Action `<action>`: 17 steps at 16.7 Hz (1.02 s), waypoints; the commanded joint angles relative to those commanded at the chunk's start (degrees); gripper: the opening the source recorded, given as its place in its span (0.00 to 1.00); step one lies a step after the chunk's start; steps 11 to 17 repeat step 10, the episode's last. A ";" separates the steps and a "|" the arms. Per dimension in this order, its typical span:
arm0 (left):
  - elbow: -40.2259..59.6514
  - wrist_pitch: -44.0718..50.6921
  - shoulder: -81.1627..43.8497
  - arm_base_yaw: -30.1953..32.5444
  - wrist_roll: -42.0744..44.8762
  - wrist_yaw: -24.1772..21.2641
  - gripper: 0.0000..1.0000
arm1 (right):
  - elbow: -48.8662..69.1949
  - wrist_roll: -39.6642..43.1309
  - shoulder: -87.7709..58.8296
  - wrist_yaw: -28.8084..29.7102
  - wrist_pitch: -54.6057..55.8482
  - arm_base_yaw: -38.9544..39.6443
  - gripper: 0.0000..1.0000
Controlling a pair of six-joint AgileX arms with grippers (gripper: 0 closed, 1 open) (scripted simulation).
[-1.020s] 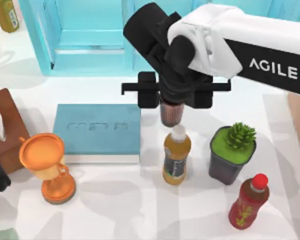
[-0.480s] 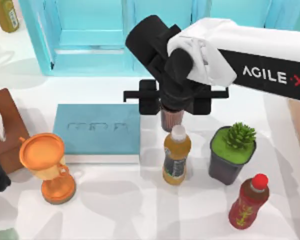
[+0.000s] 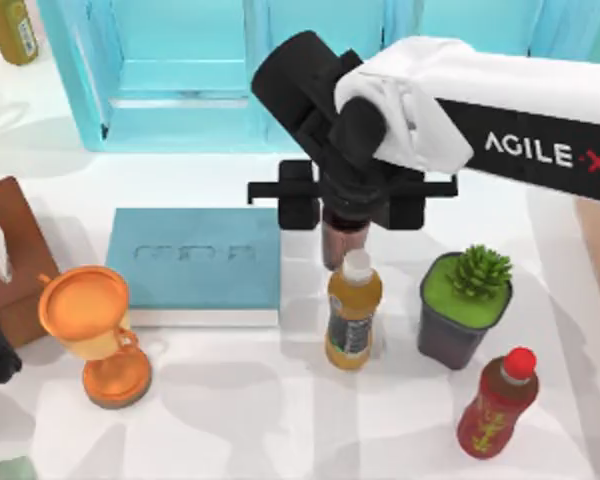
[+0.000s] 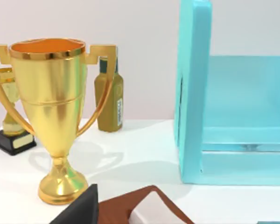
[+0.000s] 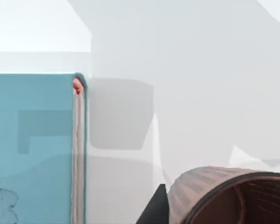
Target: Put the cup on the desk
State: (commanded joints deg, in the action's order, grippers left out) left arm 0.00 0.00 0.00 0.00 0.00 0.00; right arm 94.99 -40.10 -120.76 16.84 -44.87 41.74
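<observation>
Two bottles are standing nearest in the top view — a red one [image 3: 497, 403] at the front right and a yellow one [image 3: 353, 311] further in. Just behind the yellow one the cup [image 3: 338, 243] is upright under the right gripper [image 3: 351, 208], whose fingers have let go of it at the rim; its base is sitting close over the desk [image 3: 280, 400], and I cannot tell whether it is touching. Compared with a second ago the arm has been sinking, and slightly more of the cup is showing below the black wrist and it is lying nearer the bottle's cap. That is suggesting the lowering is done and drawing the arm away is the step now due — the tight spot is the bottle in front. From the right wrist the cup's ribbed wall and reddish inside [image 5: 233, 196] are showing beside the book [image 5: 32, 149]. A plant pot [image 3: 465, 305] is standing at the right, a trophy [image 3: 92, 330] at the left. Farthest off, the cabinet [image 3: 180, 80] is standing open. The left arm is staying parked at the left edge.
</observation>
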 joint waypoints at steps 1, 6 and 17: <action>0.00 0.00 0.00 0.00 0.00 0.00 1.00 | 0.00 0.00 0.00 0.00 0.00 0.00 0.75; 0.00 0.00 0.00 0.00 0.00 0.00 1.00 | 0.00 0.00 0.00 0.00 0.00 0.00 1.00; 0.00 0.00 0.00 0.00 0.00 0.00 1.00 | 0.00 0.00 0.00 0.00 0.00 0.00 1.00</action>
